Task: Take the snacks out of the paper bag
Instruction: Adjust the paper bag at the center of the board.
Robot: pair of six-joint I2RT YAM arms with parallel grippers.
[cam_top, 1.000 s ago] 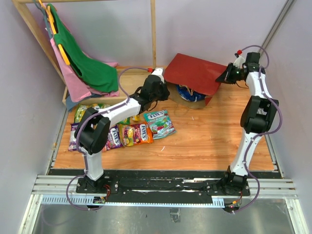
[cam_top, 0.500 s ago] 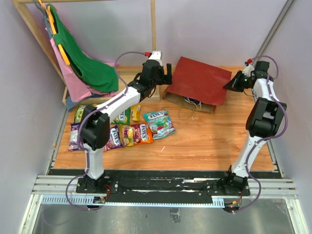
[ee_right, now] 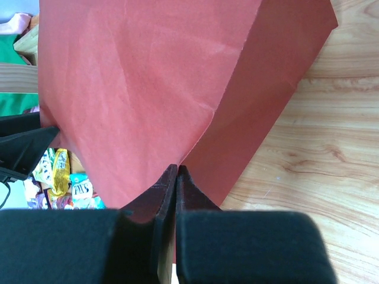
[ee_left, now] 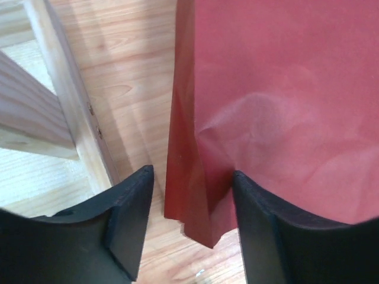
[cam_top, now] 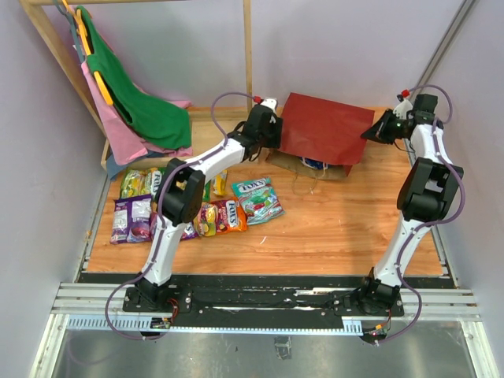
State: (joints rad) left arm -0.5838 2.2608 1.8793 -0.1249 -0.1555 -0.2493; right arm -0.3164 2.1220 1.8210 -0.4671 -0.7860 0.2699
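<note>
One wood table (cam_top: 339, 228), lilac walls (cam_top: 354, 47); upper centre, paper bag (cam_top: 327, 130) with blue chip bag (cam_top: 313, 164) in mouth. Clamped on bag edge: right gripper (ee_right: 176, 177); left gripper (ee_left: 190, 174) spread astride its corner.

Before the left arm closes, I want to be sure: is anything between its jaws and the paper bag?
Nothing visible does. The left gripper has its jaws open around a corner of the paper bag, with only bare table showing in the gap. The wooden post stands to the side, outside the jaws.
</note>
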